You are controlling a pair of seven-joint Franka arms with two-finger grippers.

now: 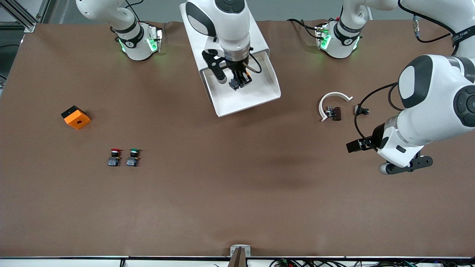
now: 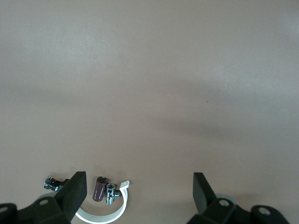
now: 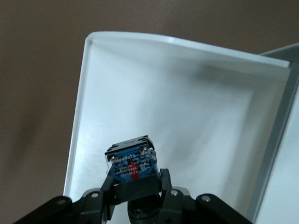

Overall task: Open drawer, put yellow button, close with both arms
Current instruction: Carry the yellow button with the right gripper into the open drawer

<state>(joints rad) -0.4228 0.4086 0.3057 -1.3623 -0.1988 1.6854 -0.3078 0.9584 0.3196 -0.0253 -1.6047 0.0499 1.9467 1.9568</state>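
Yellow button (image 3: pixel 131 161) sits clamped between the right gripper's (image 3: pixel 135 184) fingers over the open drawer (image 1: pixel 259 97); the left gripper (image 2: pixel 139 191) waits, jaws spread.

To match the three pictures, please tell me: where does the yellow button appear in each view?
Front view: the yellow button hangs in the right gripper, over the open drawer.
Right wrist view: the button is clamped above the drawer floor.
Left wrist view: not in it.
Shared landmark: the white drawer.

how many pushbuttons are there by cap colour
red button: 1
green button: 1
yellow button, held in the right tool over the open drawer: 1
total: 3
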